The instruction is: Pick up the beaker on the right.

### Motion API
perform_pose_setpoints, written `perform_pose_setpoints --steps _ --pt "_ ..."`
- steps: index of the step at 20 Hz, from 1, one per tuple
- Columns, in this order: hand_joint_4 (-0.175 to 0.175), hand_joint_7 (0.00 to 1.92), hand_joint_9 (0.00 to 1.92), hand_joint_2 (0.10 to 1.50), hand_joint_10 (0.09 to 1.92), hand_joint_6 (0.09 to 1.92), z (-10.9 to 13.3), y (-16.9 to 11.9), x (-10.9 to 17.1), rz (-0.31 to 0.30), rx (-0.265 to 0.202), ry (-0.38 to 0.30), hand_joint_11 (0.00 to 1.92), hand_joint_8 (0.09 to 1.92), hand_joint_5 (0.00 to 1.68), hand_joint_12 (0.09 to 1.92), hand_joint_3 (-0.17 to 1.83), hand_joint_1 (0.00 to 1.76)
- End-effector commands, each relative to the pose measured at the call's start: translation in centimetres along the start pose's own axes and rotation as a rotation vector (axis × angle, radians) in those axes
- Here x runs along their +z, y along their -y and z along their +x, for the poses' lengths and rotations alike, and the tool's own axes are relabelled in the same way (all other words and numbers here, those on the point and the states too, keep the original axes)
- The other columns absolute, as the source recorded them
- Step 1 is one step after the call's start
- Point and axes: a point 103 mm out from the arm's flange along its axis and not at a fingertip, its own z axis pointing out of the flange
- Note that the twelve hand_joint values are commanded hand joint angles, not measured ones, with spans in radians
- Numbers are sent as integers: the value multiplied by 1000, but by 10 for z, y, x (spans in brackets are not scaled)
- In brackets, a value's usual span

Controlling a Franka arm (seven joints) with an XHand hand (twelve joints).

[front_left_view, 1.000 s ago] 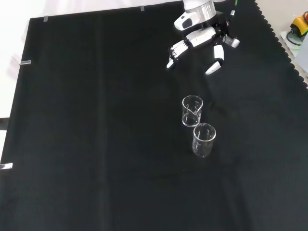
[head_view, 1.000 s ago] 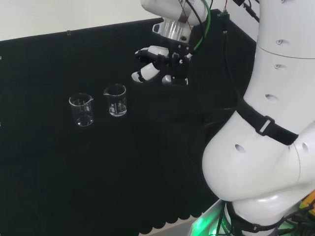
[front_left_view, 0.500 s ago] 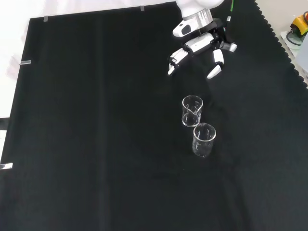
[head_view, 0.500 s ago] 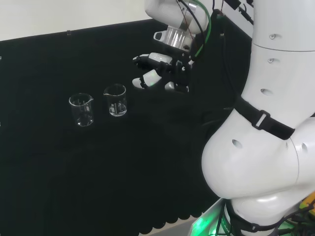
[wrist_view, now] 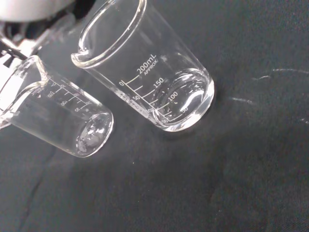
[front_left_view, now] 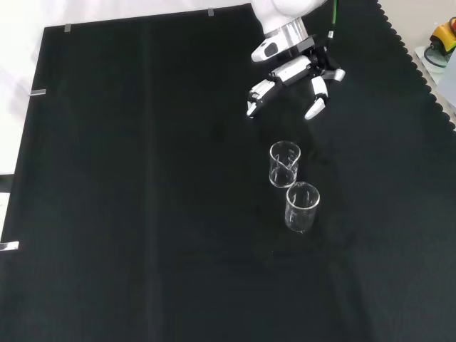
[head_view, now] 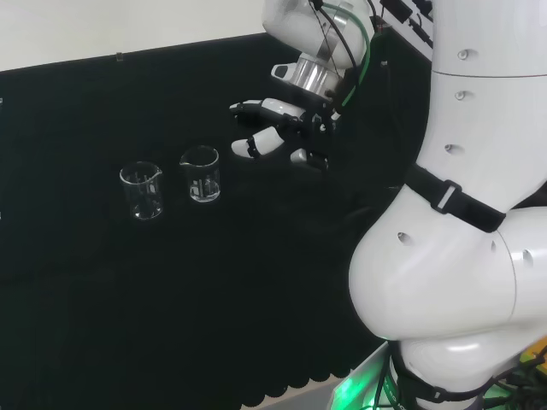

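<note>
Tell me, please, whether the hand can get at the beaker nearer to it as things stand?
Probably yes: the hand hovers open above bare cloth, with nothing between it and the nearer beaker; the other beaker stands on its far side.

Clear glass beaker with pour spout point(head_view: 141, 190), upright, well left in head view, low in front view point(front_left_view: 302, 206). Underneath, black cloth point(front_left_view: 142, 214) with scalloped right edge. Small grey tape tabs point(front_left_view: 37, 92) along cloth's left border. Yellow-orange item point(front_left_view: 443, 33) beyond cloth, top right of front view.

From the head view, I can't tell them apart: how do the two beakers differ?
The right beaker stands nearer the hand; the left beaker is farther. In the front view the right one sits behind the left. Both are clear, upright, empty and untouched.
</note>
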Motion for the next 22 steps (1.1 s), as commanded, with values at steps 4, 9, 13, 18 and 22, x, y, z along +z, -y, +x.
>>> perform_pose_setpoints --steps 4,9,13,18,22 --pt "-44 121 203 355 687 87 -18 -4 2 -14 -41 -116 0 619 228 1066 1052 777" --pt "-44 119 202 354 684 87 -16 -9 16 -20 -58 -138 0 616 225 1068 1050 780" --pt "-42 123 209 353 684 87 -13 -12 28 -6 -77 -144 0 615 229 1073 1043 757" --pt "-41 128 214 354 683 87 -13 -16 39 3 -106 -172 0 613 232 1079 1038 747" --pt "-42 135 217 347 681 87 -15 -19 42 2 -136 -209 0 613 237 1082 1032 752"
